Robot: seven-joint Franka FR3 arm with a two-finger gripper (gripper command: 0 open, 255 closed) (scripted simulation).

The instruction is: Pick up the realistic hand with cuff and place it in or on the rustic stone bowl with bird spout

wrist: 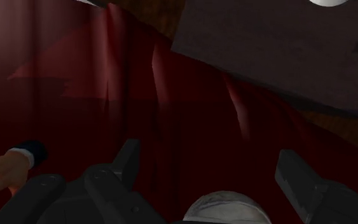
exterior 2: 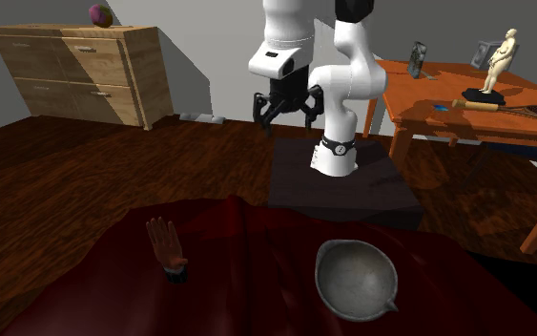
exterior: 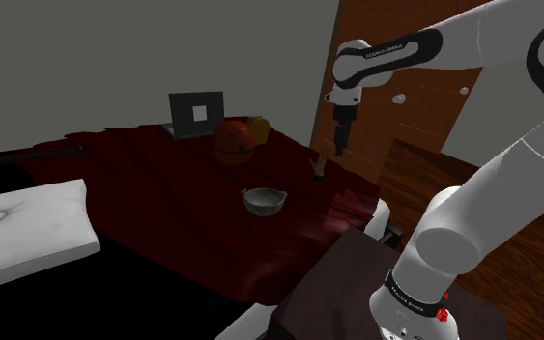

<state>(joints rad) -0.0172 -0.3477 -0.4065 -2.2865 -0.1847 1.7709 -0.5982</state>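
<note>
The flesh-coloured hand with a dark cuff (exterior 2: 167,250) stands on the dark red cloth (exterior 2: 247,277), fingers pointing up. In the shoulder view the hand (exterior: 320,167) sits near the cloth's right edge. The grey stone bowl (exterior 2: 355,277) with a small spout stands apart from it, toward the second exterior view's right, and reads as a pale bowl (exterior: 264,201) mid-cloth in the shoulder view. My gripper (exterior: 341,145) hangs open in the air above the hand, holding nothing. In the wrist view the gripper (wrist: 212,167) has its fingers wide apart, and the hand (wrist: 9,168) lies off to one side of them.
An orange ball (exterior: 236,140) and a dark framed panel (exterior: 197,114) stand at the cloth's far end. A white marble slab (exterior: 18,227) lies at the shoulder view's left. The dark stand top (exterior 2: 338,181), a wooden dresser (exterior 2: 85,72) and an orange table (exterior 2: 476,110) surround the arm.
</note>
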